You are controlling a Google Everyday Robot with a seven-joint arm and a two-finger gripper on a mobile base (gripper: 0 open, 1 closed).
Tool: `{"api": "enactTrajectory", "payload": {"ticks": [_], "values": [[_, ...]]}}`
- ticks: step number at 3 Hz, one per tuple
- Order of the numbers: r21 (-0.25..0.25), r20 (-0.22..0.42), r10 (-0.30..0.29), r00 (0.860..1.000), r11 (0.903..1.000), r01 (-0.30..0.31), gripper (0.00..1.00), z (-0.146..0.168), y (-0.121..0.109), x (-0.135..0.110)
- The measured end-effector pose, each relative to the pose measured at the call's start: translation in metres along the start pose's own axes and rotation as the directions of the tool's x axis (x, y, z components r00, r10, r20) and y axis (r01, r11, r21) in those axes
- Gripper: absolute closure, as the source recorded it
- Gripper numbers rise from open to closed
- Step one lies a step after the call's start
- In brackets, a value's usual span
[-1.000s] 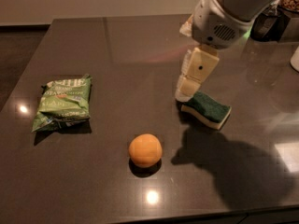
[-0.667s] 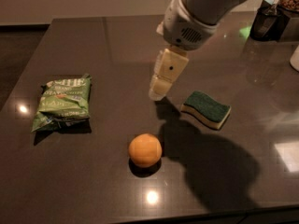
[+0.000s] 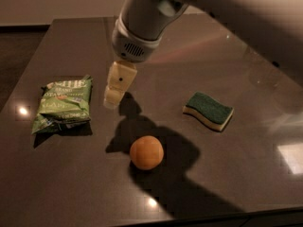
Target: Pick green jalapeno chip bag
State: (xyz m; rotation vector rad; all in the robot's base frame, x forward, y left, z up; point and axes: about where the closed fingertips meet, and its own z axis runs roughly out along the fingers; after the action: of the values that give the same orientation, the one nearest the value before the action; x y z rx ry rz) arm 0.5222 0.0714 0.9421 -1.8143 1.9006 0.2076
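Note:
The green jalapeno chip bag (image 3: pixel 62 104) lies flat on the dark table at the left, crinkled and shiny, with white lettering. My gripper (image 3: pixel 113 96) hangs from the grey-white arm (image 3: pixel 142 18) above the table. It is just to the right of the bag's top right corner and apart from it, holding nothing that I can see.
An orange ball (image 3: pixel 147 152) sits in front of the gripper, toward the near edge. A green-topped yellow sponge (image 3: pixel 209 110) lies at the right. The dark table (image 3: pixel 85 188) has its front edge close to the bottom of the view.
The arm has swung left, from above the sponge to a spot beside the chip bag. The bag, ball and sponge have not moved on the table.

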Motion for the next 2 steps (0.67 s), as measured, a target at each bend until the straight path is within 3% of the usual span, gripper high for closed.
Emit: {"api": "enactTrajectory", "payload": {"ticks": [2], "values": [[-0.047,-0.014,-0.039,0.999,0.9982,0.038,0.00,0.056,0.022,-0.029]]}}
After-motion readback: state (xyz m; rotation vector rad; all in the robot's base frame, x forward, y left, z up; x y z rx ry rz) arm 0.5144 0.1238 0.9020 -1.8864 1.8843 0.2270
